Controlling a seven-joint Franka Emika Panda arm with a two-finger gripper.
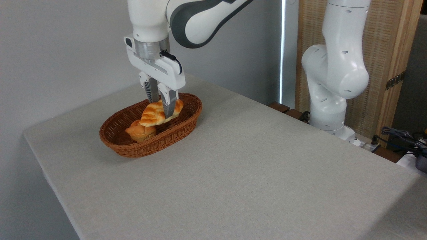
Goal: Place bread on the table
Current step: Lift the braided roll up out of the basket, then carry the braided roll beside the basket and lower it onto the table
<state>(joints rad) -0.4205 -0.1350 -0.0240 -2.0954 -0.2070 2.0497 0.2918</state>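
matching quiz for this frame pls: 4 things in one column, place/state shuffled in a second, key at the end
Things
1. bread
2. small bun
3. wicker basket
4. gripper

Places or states
A. stands on the table, near its far left corner
B. lies on the basket floor
C. jaws closed on the loaf, pointing down
D. held tilted above the basket floor, over the bun

Pairs: 1-D, 2-B, 3-A, 4-C

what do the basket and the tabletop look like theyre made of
The basket: brown woven wicker or rattan by the look, with ribbed strands showing along its wall and a slight sheen. It could be a plastic imitation.
The table: covered in a matte, light grey-beige fabric-like surface, with a fine even grain and no glare.
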